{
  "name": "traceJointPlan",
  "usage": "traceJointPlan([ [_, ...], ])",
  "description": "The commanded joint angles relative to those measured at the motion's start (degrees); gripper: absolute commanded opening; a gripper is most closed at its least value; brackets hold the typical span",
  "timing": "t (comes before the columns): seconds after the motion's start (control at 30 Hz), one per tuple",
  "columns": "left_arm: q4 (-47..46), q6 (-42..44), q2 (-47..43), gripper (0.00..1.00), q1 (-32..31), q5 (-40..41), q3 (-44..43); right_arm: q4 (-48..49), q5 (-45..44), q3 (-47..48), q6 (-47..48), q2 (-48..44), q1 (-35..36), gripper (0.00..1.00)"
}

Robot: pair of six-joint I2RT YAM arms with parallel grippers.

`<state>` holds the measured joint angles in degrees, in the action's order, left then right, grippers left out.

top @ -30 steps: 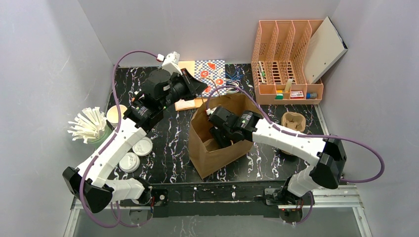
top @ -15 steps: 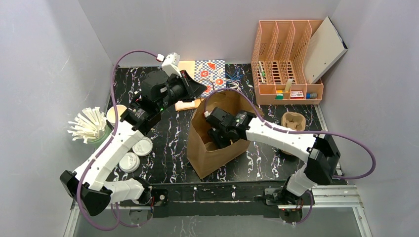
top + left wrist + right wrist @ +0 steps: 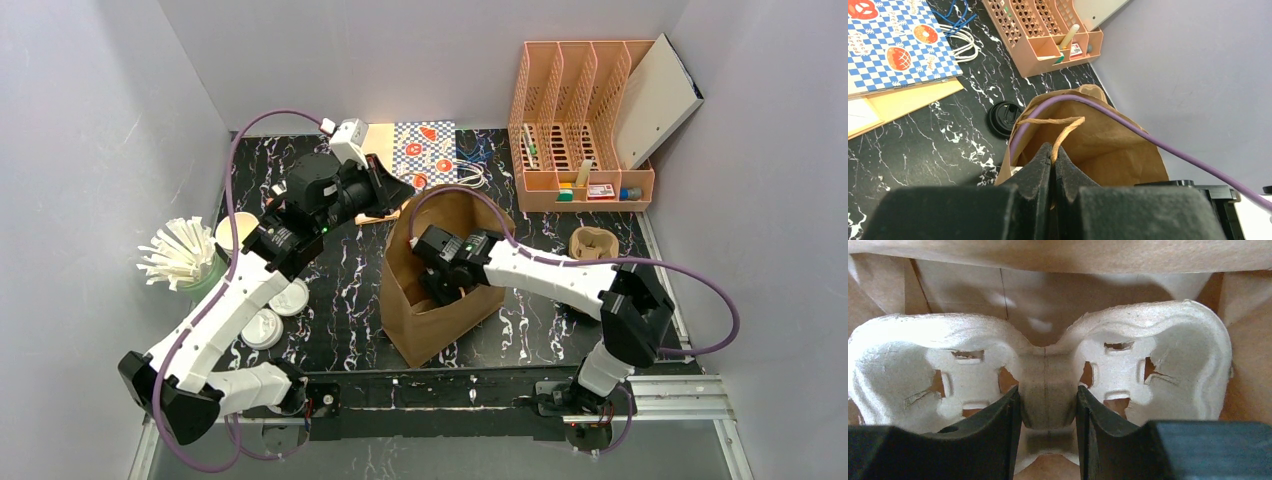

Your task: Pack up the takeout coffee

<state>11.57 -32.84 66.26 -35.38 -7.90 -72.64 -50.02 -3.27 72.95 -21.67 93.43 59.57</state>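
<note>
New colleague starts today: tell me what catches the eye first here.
The brown paper bag at centre: the left gripper pinches its twisted handle, while the right gripper, reaching inside, clamps the centre ridge of a pulp cup carrier. Two white-lidded cups stand on the table at the left.

Your left arm (image 3: 230, 300) climbs from its base at 7 o'clock and stretches toward 1 o'clock, with the left gripper (image 3: 1052, 152) pinched tight on the bag handle (image 3: 1064, 124). Your right arm (image 3: 560, 275) bends at its elbow near 4 o'clock, and the forearm runs toward 10 o'clock. The right gripper (image 3: 1048, 390) is half-spread, clamping the middle ridge of the cup carrier (image 3: 1158, 340).
</note>
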Motion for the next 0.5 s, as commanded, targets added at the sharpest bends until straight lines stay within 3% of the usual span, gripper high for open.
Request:
traceJointPlan([
  [0.0,-2.3,2.1,-4.2,0.0,0.0,-2.3,1.0,-1.5,2.9,-2.1,-0.1,1.7,-0.5,0.09],
  [0.47,-2.4,4.9,-5.7,0.0,0.0,-1.9,-2.6,-2.2,5.3,-3.6,-0.3,3.5,-0.5,0.1],
])
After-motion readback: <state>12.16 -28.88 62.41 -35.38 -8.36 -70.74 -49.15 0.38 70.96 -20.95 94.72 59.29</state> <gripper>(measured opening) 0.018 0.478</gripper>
